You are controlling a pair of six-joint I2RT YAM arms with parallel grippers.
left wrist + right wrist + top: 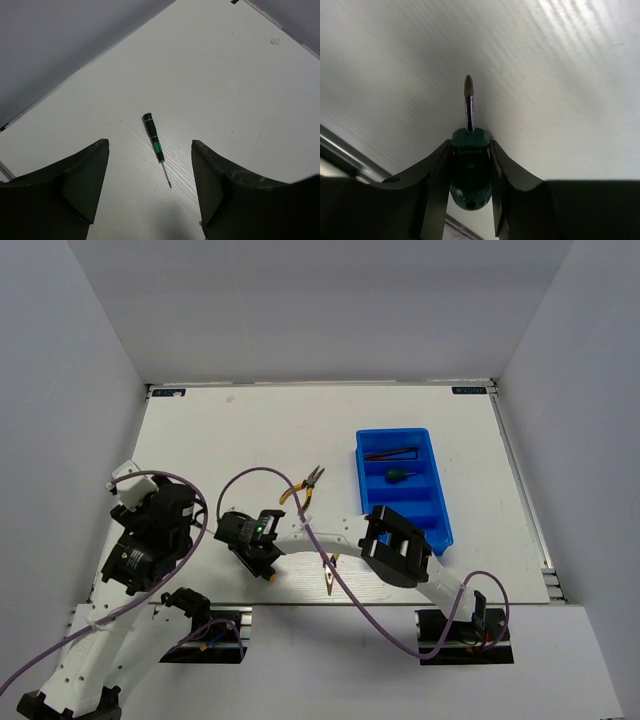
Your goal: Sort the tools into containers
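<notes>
Between my right pincer's (470, 147) fingers (437, 185) sits the stubby green-handled screwdriver (470, 175), pinched by its handle, its tip pointing out over the white table (560, 75). My left pincer (149, 145) hangs spread above a thin screwdriver (150, 125) lying flat on the table. Off to the right stands the blue tray (412, 512).

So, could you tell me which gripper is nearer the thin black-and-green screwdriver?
Left: the left gripper hovers above the thin screwdriver, jaws open. The right gripper, elsewhere, grips a stubby green-handled screwdriver.
</notes>
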